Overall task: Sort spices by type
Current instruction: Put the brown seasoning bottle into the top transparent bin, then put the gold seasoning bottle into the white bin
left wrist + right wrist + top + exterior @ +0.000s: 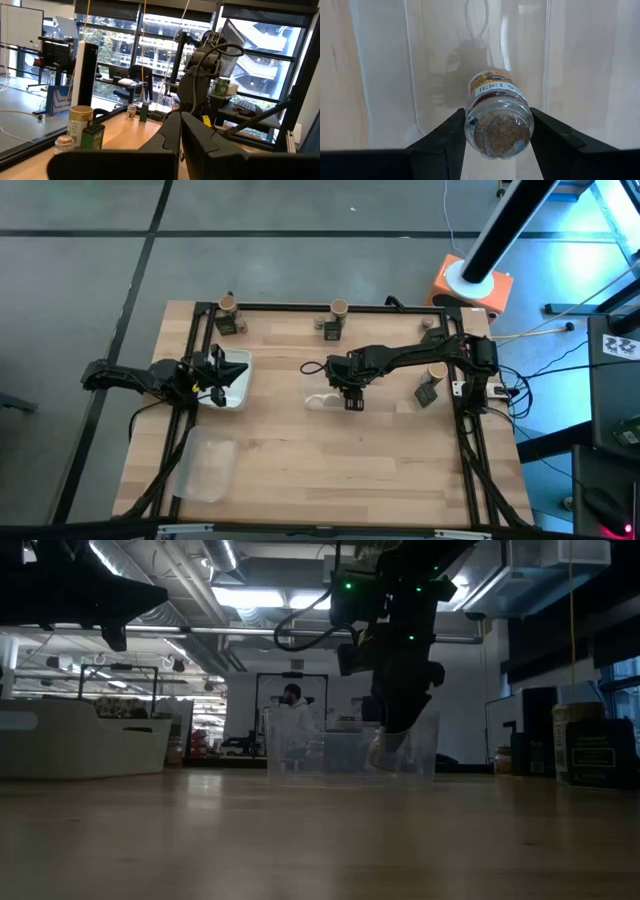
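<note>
right hand (pixel 496 142) grasping a spice jar (pixel 497 117) over the clear tray (pixel 325 385)
left hand (pixel 222 373) waits at the white tray (pixel 238 395); i cannot tell its grip.

The small jar (pixel 498 121) carries a white label strip reading roughly "13|31". Smaller lettering on the orange band above it is illegible.

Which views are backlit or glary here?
Low view: ceiling lights behind leave the right pincer and clear tray nearly silhouetted. Left wrist view: bright windows darken the left pincer. Right wrist view: evenly lit, faint arm reflection in the tray above the held jar. High view: blue glare at the right edge.
</note>
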Robot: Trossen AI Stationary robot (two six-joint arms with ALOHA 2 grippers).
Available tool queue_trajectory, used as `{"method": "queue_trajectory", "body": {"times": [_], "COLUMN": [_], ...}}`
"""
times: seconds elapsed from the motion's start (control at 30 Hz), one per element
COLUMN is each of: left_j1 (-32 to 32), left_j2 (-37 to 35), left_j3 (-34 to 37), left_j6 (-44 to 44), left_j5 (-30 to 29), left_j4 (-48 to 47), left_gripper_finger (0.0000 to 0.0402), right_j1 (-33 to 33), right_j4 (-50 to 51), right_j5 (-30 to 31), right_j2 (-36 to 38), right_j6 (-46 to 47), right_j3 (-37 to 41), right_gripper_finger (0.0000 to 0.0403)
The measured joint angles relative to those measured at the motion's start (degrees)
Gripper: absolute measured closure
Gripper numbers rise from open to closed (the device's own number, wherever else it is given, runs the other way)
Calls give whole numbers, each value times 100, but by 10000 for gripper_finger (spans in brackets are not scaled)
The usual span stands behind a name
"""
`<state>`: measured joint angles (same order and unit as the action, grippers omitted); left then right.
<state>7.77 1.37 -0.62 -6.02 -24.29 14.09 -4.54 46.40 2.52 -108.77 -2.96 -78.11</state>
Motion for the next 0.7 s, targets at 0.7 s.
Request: {"method": "queue_trajectory", "body": {"times": [0.7], "left_j1": [0], "left_j2": [2], "left_j3": [1], "left_j6": [1], "left_j5": [1], "left_j4": [6], "left_gripper_finger": [396], "right_j1": [2], "right_j4": [89], "right_j5": [-54], "right_j2": [353], "right_j6": [13], "right_j3": [11], "right_gripper_finger": [142]}}
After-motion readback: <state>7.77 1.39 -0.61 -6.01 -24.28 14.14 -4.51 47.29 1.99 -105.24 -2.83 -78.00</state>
